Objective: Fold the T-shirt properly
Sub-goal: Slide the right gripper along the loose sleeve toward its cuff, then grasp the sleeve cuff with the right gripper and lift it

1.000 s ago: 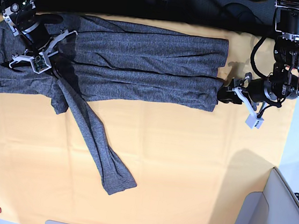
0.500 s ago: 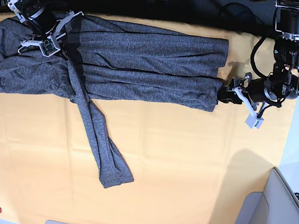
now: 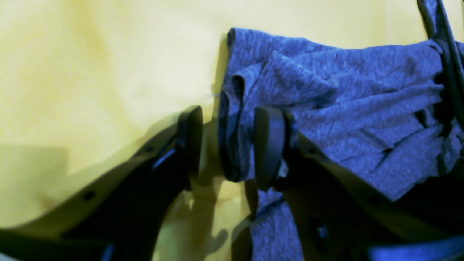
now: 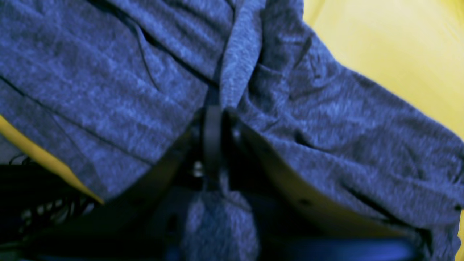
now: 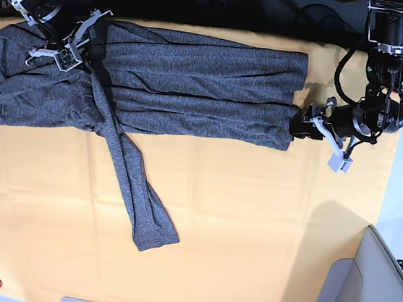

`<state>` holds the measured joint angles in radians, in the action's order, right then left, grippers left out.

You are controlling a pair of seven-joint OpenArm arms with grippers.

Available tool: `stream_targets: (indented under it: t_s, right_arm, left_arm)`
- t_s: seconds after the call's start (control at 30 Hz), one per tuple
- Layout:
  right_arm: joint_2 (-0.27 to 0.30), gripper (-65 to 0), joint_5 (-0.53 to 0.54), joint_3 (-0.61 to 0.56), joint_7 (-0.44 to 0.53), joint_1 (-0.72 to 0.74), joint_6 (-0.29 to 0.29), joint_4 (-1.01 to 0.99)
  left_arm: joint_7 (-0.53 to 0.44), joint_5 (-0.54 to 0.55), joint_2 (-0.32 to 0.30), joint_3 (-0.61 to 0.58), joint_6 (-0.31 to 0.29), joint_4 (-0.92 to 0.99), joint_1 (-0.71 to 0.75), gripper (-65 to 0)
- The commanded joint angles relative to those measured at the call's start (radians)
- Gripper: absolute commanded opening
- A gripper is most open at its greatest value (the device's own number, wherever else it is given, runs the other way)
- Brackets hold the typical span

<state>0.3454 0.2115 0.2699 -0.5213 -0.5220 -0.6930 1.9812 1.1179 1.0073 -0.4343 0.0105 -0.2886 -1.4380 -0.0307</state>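
A: What fills the base view?
B: A yellow-orange cloth [image 5: 251,222] covers the table; the T-shirt [image 5: 194,85] lies across its 12 o'clock half, a dark grey band running from 9 toward 3; one long sleeve [image 5: 134,194] trails off the body toward 6.

A: And the arms?
B: The left gripper [image 5: 297,124] sits at the 3 o'clock end of the shirt, by the hem [image 3: 232,145]; the right gripper [image 5: 89,54] is over the shirt toward 10 o'clock, where the sleeve leaves the body.

A: How do the left fingers stand?
B: Part open; in the left wrist view one pad [image 3: 190,141] rests over bare cloth, the other [image 3: 270,145] against the grey knit, and the folded hem edge stands loose between them, with a gap on the cloth side.

A: The right ones?
B: Narrow; the right wrist view shows the jaws almost together on a pinched ridge of fabric [image 4: 224,87]; whether they truly hold it I cannot tell, since that view is blurred.
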Motion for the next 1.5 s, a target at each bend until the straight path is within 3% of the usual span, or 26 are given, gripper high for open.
stream_targets:
  t_s: [0.0,0.13,0.2,0.47,0.73,0.87,0.97,1.07,1.27,1.4,1.47]
  right_arm:
    - [0.01,-52.9,0.01,0.004,-0.003,0.003,-0.005,0.02]
    - [0.01,-35.7,0.015,-0.019,-0.017,0.012,-0.005,0.023]
    - [0.01,-30.6,0.015,-0.036,-0.017,0.027,-0.005,0.033]
    - [-0.004,-28.2,0.016,-0.122,-0.018,0.153,-0.005,0.039]
    - [-0.251,-28.2,-0.022,-0.047,-0.067,0.465,-0.005,-0.058]
    - [-0.34,-28.2,-0.18,-0.059,-0.082,0.639,0.227,-0.234]
    - [-0.378,-28.2,-0.289,-0.103,-0.082,0.733,0.304,-0.346]
    - [-0.409,-28.2,-0.357,-0.142,-0.081,0.83,0.316,-0.469]
    - [-0.437,-28.2,-0.364,-0.125,-0.059,1.032,0.321,-0.816]
    - [-0.437,-28.2,-0.37,-0.103,0.111,1.114,0.325,-1.043]
    - [-0.434,-28.2,-0.37,-0.105,0.184,1.147,0.367,-1.146]
  left_arm:
    - [-0.015,0.018,-0.016,0.004,-0.005,-0.013,-0.015,-42.9]
    - [-0.015,0.018,-0.016,0.004,-0.005,-0.013,-0.016,-42.9]
    - [-0.015,0.018,-0.016,0.004,-0.005,-0.013,-0.016,-42.9]
    - [-0.017,0.018,-0.016,0.003,-0.005,-0.013,-0.016,-42.9]
    - [-0.017,0.018,-0.014,0.003,-0.005,-0.011,-0.016,-42.9]
    - [-0.017,0.018,-0.014,0.003,-0.005,-0.011,-0.016,-42.9]
    - [-0.017,0.018,-0.014,0.003,-0.005,-0.011,-0.016,-42.9]
    - [-0.017,0.017,-0.014,0.003,-0.005,-0.011,-0.016,-42.9]
    - [-0.017,0.017,-0.014,0.003,-0.005,-0.011,-0.016,-42.9]
    - [-0.017,0.017,-0.014,0.003,-0.005,-0.011,-0.016,-42.9]
    - [-0.017,0.017,-0.014,0.003,-0.005,-0.011,-0.015,-42.9]
